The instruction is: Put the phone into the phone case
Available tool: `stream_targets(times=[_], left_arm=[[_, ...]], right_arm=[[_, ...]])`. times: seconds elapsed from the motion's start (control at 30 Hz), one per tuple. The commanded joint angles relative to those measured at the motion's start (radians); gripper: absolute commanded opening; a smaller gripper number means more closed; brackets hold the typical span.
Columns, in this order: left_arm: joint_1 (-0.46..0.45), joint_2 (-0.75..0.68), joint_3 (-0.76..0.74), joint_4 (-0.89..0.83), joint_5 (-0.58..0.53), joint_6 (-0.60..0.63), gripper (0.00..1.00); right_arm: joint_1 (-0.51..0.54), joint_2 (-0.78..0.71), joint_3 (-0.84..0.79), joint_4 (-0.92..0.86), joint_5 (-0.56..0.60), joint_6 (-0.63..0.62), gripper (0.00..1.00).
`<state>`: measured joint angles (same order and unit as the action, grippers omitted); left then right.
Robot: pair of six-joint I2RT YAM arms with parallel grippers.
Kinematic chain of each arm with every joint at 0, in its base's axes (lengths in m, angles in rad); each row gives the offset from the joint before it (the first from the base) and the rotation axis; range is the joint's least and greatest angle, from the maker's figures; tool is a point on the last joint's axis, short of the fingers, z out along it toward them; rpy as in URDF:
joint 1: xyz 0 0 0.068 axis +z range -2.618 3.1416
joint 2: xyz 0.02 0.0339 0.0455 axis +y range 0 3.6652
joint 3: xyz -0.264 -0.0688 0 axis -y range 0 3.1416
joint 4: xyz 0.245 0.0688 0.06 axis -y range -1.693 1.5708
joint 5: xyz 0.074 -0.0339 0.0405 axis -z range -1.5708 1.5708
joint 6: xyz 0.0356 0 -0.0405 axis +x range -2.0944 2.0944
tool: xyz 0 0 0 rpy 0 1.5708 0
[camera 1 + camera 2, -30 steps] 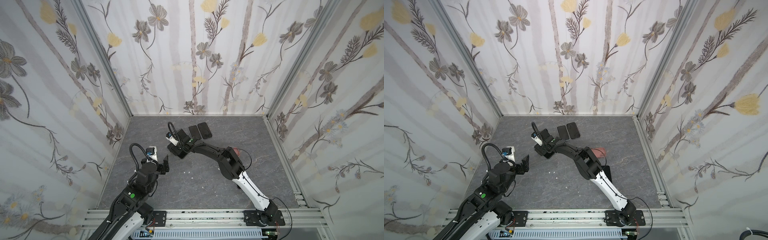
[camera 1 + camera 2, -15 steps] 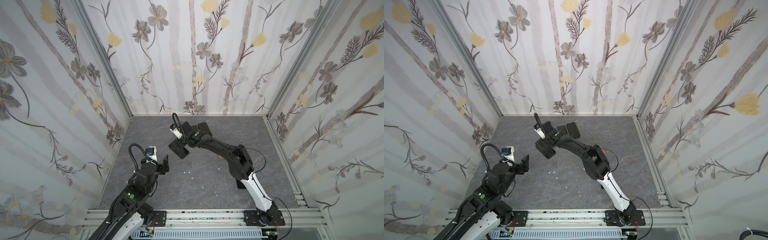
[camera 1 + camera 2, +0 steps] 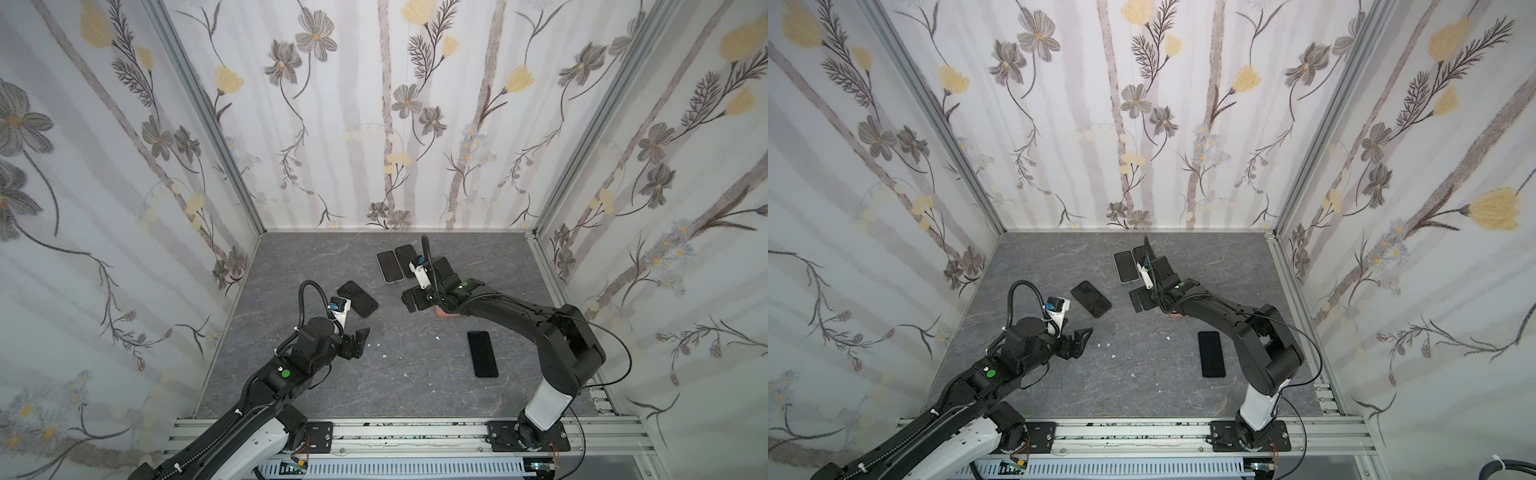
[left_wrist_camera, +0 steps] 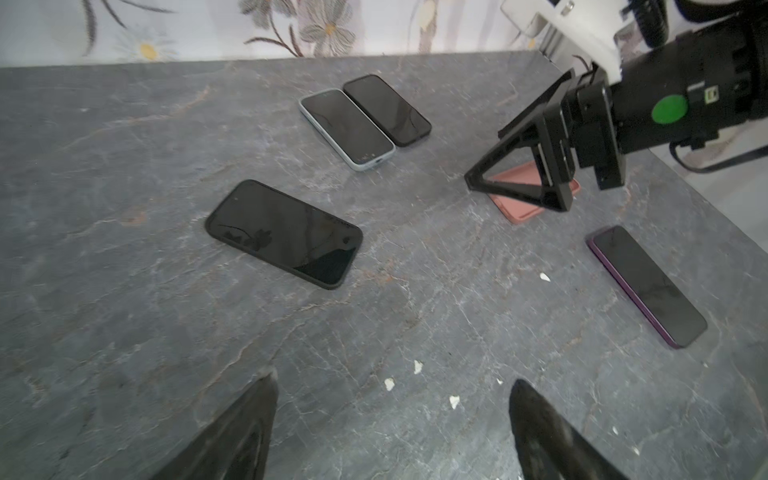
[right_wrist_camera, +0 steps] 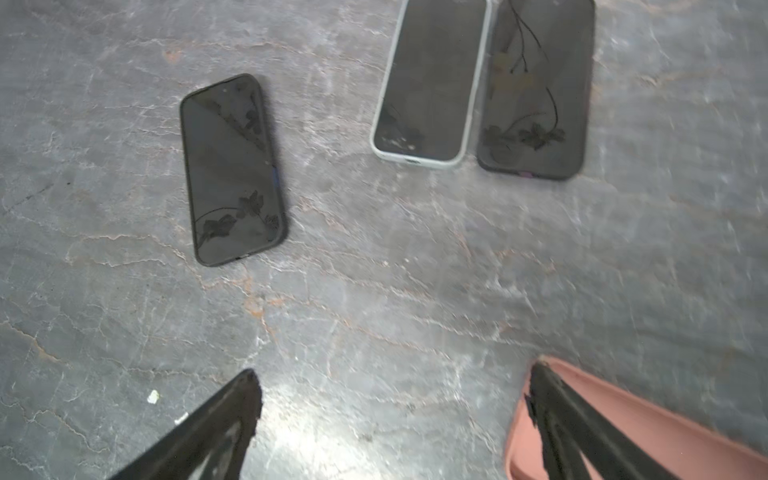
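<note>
The uncased phone [image 3: 482, 354] [image 3: 1211, 354], dark with a purple rim [image 4: 648, 286], lies flat at the front right. An empty pink phone case [image 3: 446, 314] [image 4: 515, 208] [image 5: 644, 428] lies behind it, mostly hidden under my right arm in both top views. My right gripper [image 3: 415, 297] [image 3: 1140, 298] [image 5: 395, 374] is open and empty, one finger over the case's edge, the other over bare floor. At the front left my left gripper [image 3: 358, 340] [image 3: 1079, 338] [image 4: 392, 380] hovers open over bare floor.
A phone in a black case [image 3: 357, 299] [image 4: 284, 232] [image 5: 232, 170] lies left of centre. Two more cased phones, one light-rimmed [image 3: 390, 266] [image 5: 428, 83] and one black [image 3: 405, 257] [image 5: 536, 91], lie side by side at the back. White crumbs [image 4: 417, 365] dot the grey floor. Walls enclose three sides.
My right gripper has drawn back to the right, from the black-cased phone to above the pink case. That phone stays where it lay. The left arm has moved to the right and slightly toward the front.
</note>
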<state>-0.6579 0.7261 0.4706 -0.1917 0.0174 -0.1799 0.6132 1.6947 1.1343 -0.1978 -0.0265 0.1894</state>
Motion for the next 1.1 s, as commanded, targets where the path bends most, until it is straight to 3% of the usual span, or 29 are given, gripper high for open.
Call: stream_targets(times=[0.0, 0.23, 0.43, 0.7, 0.83, 1.07], left_arm=[[-0.038, 0.013, 0.005, 0.026, 0.118, 0.004, 0.87], [-0.066, 0.040, -0.003, 0.038, 0.186, -0.001, 0.91], [-0.067, 0.047, 0.004, 0.028, 0.183, -0.010, 0.91], [-0.069, 0.018, 0.002, 0.023, 0.131, -0.014, 0.91], [-0.068, 0.019, 0.001, 0.024, 0.120, -0.012, 0.91], [-0.069, -0.005, 0.005, 0.018, 0.080, -0.006, 0.92]], right_arm=[[-0.054, -0.083, -0.096, 0.049, -0.003, 0.082, 1.00], [-0.179, -0.168, -0.216, 0.010, -0.044, 0.141, 0.99], [-0.197, -0.005, -0.147, -0.021, -0.094, 0.112, 0.87], [-0.184, 0.157, -0.025, -0.054, -0.146, 0.108, 0.83], [-0.130, 0.212, 0.009, -0.064, -0.218, 0.079, 0.81], [-0.058, 0.204, 0.026, -0.111, -0.114, 0.098, 0.83]])
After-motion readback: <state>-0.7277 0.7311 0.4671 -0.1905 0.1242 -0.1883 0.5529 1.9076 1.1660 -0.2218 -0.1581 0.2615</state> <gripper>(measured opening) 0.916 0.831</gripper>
